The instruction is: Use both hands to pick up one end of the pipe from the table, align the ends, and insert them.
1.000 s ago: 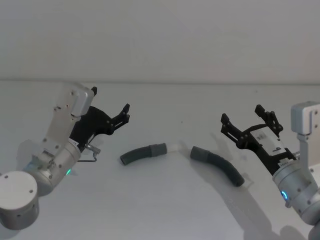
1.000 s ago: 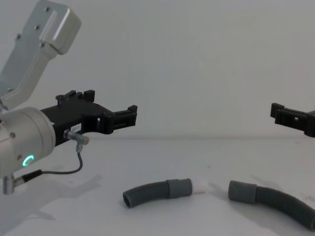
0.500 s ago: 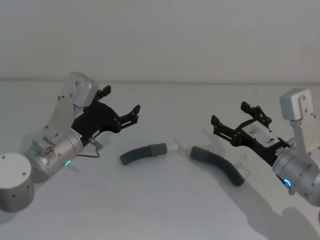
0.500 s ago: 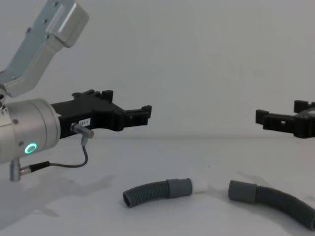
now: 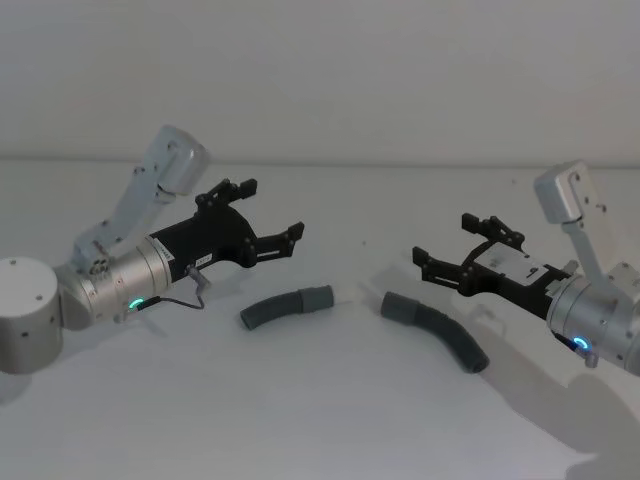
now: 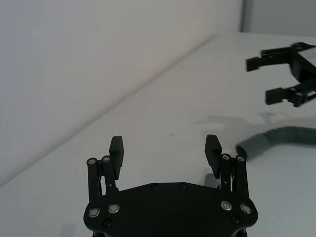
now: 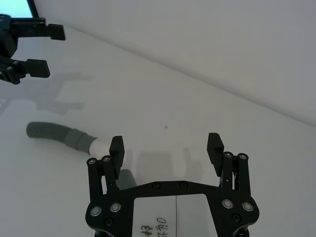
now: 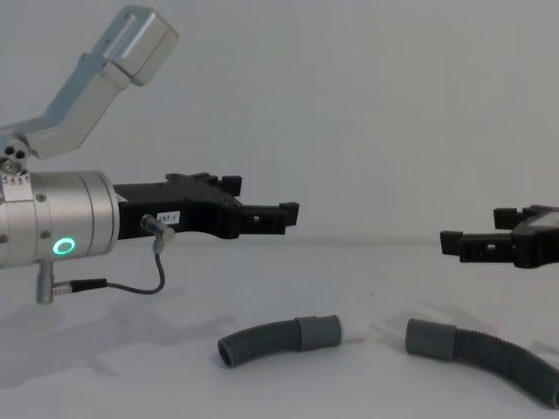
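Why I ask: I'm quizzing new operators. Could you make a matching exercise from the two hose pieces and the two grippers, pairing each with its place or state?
Things:
1. short hose
2. longer hose
3. left gripper
4. right gripper

States:
A. fingers open, in the air on the robot's right
B. lies on the table, ends in a white tip
C. fingers open, in the air on the robot's left
D. lies on the table, toward the robot's right

Pairs: 1-B, 2-D, 3-C, 4-A
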{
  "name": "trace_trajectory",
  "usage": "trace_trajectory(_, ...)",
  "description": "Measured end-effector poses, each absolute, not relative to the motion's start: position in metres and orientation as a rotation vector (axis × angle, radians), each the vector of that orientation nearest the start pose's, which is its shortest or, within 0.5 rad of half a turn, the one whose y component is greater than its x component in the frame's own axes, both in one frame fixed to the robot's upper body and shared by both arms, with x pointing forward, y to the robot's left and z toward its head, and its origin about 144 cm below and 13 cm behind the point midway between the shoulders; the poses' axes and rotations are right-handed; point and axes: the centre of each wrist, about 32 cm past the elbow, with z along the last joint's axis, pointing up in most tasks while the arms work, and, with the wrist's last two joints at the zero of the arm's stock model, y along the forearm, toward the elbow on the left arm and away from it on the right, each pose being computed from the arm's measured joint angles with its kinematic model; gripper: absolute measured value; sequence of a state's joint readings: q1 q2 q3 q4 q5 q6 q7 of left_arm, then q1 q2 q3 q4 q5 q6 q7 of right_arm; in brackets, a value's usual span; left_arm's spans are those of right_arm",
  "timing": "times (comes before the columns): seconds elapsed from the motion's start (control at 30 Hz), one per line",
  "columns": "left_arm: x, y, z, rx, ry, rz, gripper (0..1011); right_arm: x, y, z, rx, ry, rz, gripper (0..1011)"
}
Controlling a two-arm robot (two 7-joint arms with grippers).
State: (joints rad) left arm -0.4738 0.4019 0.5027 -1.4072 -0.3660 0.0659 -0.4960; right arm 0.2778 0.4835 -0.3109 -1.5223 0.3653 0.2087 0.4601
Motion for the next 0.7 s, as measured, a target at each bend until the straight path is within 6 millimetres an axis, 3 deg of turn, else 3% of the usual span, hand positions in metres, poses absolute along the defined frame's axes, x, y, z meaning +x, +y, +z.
trace_trajectory(0.4,0.592,0.23,1.232,0.213,-0.081,0.505,1000,0.533,-0.298,1.211,-0.261,0.019,-0.837,1001)
trace_trajectory(0.7,0.601,0.235,1.232,0.269,-0.059,0.417,1000,0.532,-0.303,1.21,-0.272,0.024,-0.825,1001)
